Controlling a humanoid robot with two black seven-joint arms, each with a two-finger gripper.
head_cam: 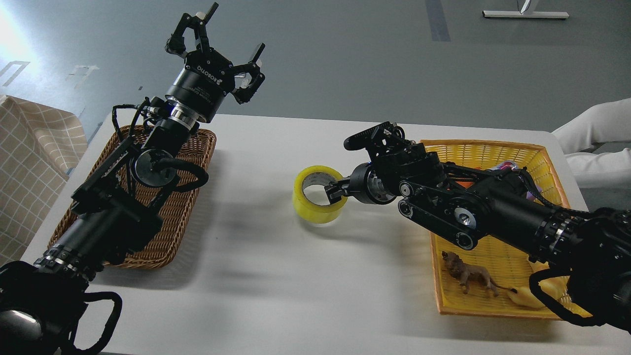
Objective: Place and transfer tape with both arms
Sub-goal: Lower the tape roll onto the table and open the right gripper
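The yellow tape roll (315,207) lies on its side in the middle of the white table (276,276), its grey-white core facing up. My right gripper (340,167) reaches it from the right and is closed. One lower finger (336,191) hooks over the roll's right wall into the core, and the upper finger (365,138) is closed towards the lower one with the wall between them. My left gripper (217,42) is open and empty. It is raised high above the far end of the brown wicker basket (192,207), far left of the tape.
A yellow basket (493,148) at the right holds a brown lion toy (468,278) and a yellow croissant toy (527,297); my right arm crosses over it. A checked cloth (34,148) hangs at the far left. A white sleeve (601,133) is at the right edge.
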